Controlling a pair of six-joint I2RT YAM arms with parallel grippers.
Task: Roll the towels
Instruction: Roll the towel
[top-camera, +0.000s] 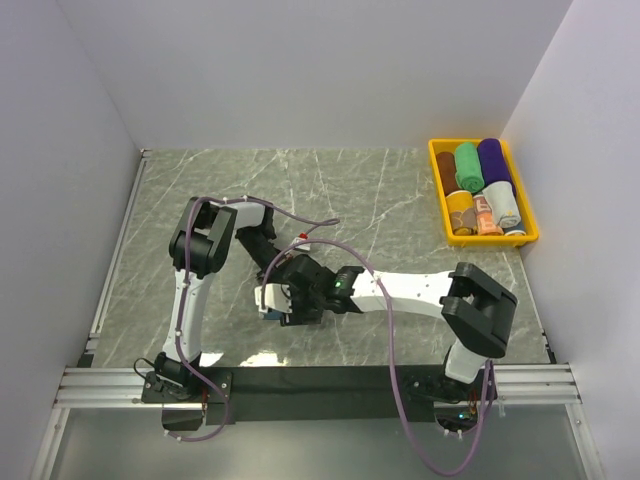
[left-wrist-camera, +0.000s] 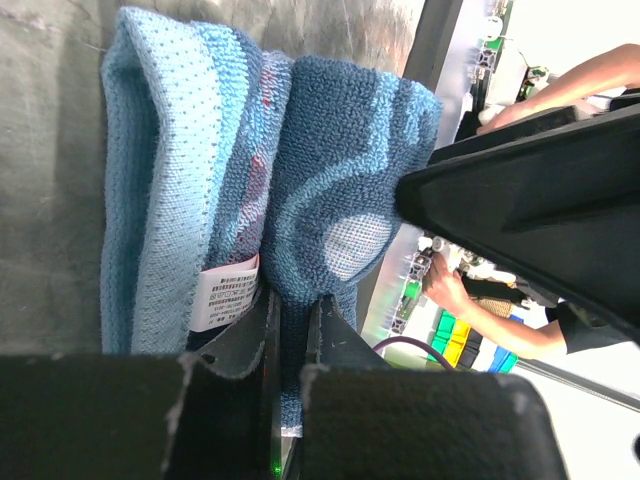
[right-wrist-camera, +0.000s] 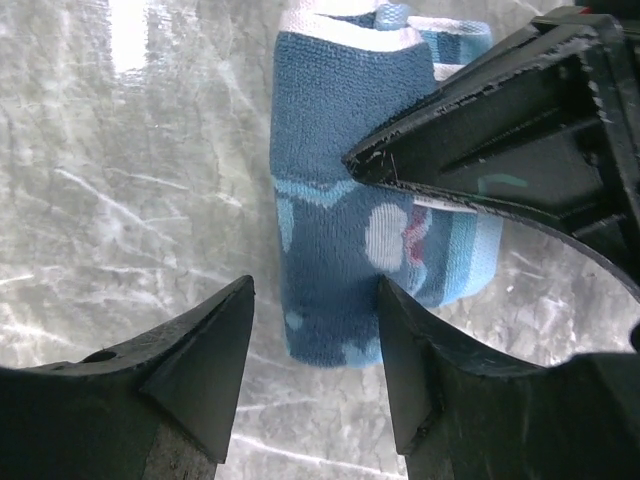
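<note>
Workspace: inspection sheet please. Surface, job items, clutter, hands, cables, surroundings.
surface: grey marble-pattern tabletop, glossy.
job's things: blue printed towel folded over on itself, front centre; rolled towels packed in the yellow bin, far right corner.
clutter: nothing seen.
hands: left hand shut on a fold of the blue printed towel; right hand open, fingers apart over the towel's end.
cables: purple cables loop off both arms, one hanging past the front edge.
surroundings: white walls on three sides; person's arm beyond the table in the left wrist view.
</note>
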